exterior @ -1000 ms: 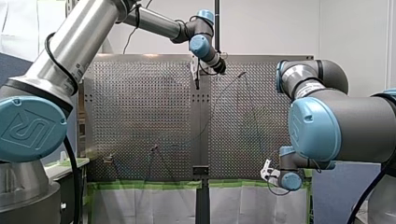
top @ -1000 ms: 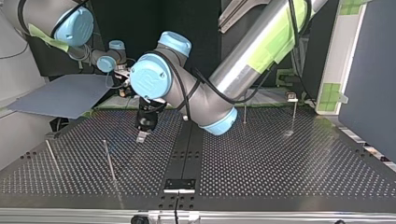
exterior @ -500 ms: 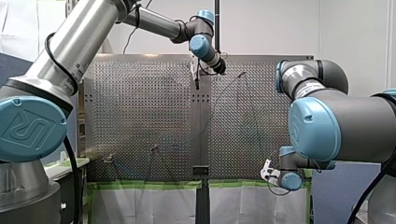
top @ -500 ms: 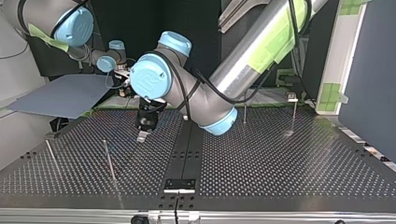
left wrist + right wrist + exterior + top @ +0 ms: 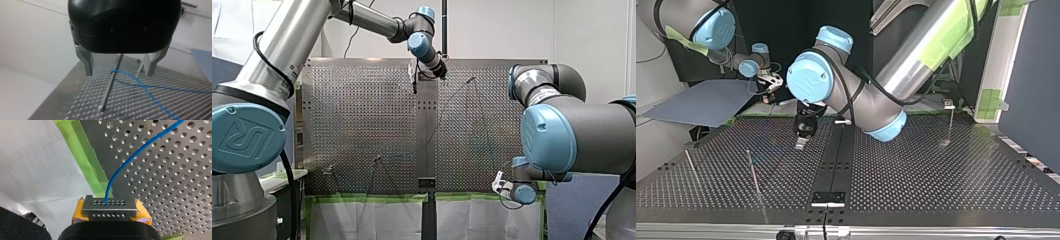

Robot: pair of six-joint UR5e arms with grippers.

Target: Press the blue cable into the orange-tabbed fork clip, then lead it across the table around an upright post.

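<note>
- Table [image 5: 936, 175] — perforated, with a few thin uprights standing on it.
- Left arm [image 5: 287, 55] reaches out to the far middle of the front view.
- Left gripper [image 5: 118, 73] hangs low over the table. Its metal fingers are spread wide, with nothing between them.
- Right gripper [image 5: 110, 207] sits at the table edge by the green tape [image 5: 92, 172]. Its yellow pads are clenched on the cable, which leaves straight out of the grip and over the holes.
- Post [image 5: 108, 87] stands ahead of the left gripper, in line with the gap between its fingers.
- Cable [image 5: 147, 92], blue, meets the post and turns there, and two runs lead away over the table on the same side. It looks laid round the post, but I cannot tell whether it touches.
- Clip: I cannot say for certain where it is, or whether the cable is seated in it.
- Step, as I read it: the routing leg round the post, near its end, with the right gripper anchoring one end.
- Next move calls for the left gripper to clear the post without catching the bend. The right gripper's hold must not slacken, or the loop may slip off the post.
</note>
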